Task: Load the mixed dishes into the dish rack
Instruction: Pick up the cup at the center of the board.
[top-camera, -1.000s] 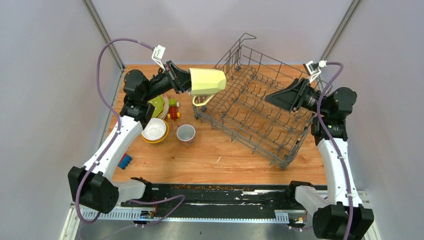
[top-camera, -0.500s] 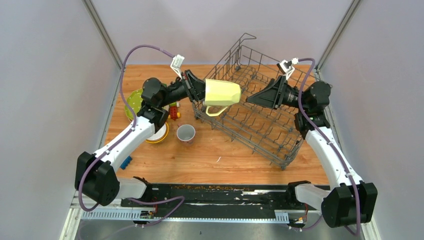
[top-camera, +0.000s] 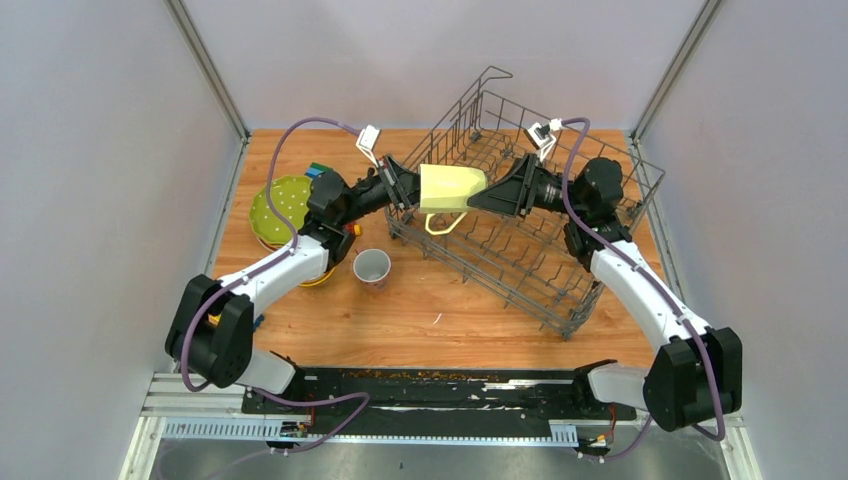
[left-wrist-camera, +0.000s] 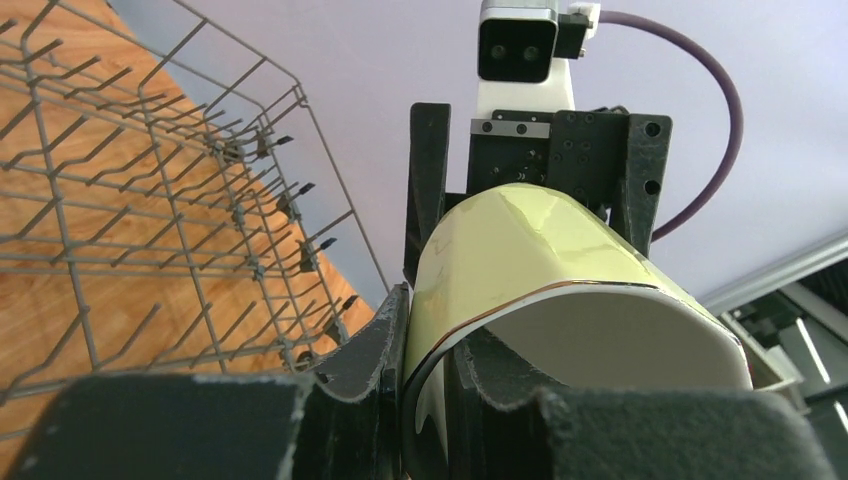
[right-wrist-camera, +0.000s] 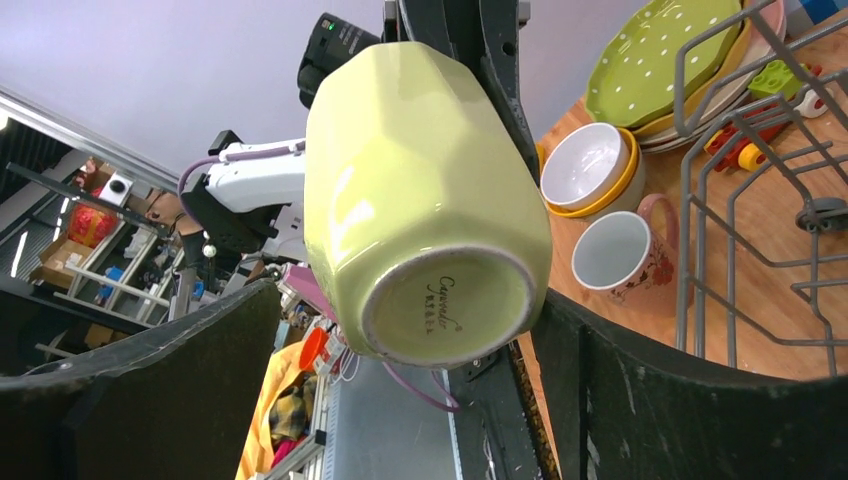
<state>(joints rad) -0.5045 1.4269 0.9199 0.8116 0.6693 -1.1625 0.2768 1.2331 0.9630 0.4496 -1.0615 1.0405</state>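
A pale-green mug (top-camera: 452, 188) hangs on its side over the left end of the dish rack (top-camera: 530, 235), handle down. My left gripper (top-camera: 408, 190) is shut on its rim, one finger (left-wrist-camera: 365, 350) outside the wall and one inside, as the left wrist view shows on the mug (left-wrist-camera: 540, 250). From the right, my right gripper (top-camera: 492, 195) stands open around the mug's base. In the right wrist view the base (right-wrist-camera: 445, 305) sits between the wide-apart fingers of that gripper (right-wrist-camera: 405, 300), with a clear gap on the left side.
On the table left of the rack are a lime-green dotted plate (top-camera: 283, 200) on stacked plates, a white bowl (right-wrist-camera: 590, 165) inside a yellow one, and a pink flowered mug (top-camera: 372, 267). Toy blocks (right-wrist-camera: 760, 110) lie near the plates. The rack's wires (left-wrist-camera: 150, 200) are well below the held mug.
The left arm has carried the mug rightward over the rack's left end. The right arm has swung left until its open fingers straddle the mug's base.
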